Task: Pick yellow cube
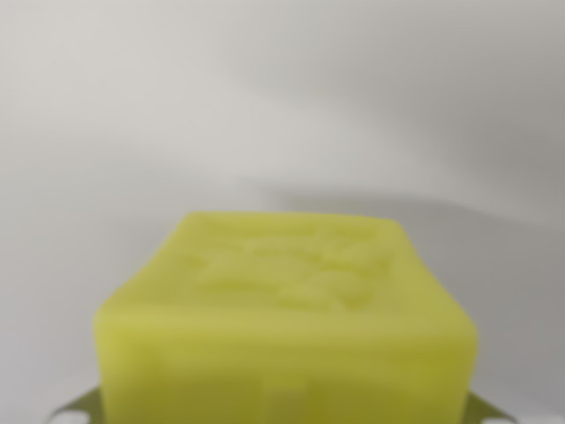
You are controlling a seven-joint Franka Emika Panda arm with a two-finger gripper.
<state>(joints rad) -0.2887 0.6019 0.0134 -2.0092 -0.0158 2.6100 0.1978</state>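
The yellow cube [287,327] fills the lower half of the wrist view, very close to the camera, with a raised relief on its top face. My gripper [279,412] sits around it. Only small metal parts of the fingers [76,408] show, one at each bottom corner, pressed against the cube's left and right sides. The gripper looks shut on the cube. The cube's lower part runs out of the picture.
Behind the cube there is only a blurred white-grey surface [265,106], with a soft darker shadow band [459,221] across the wrist view's right. No other object shows.
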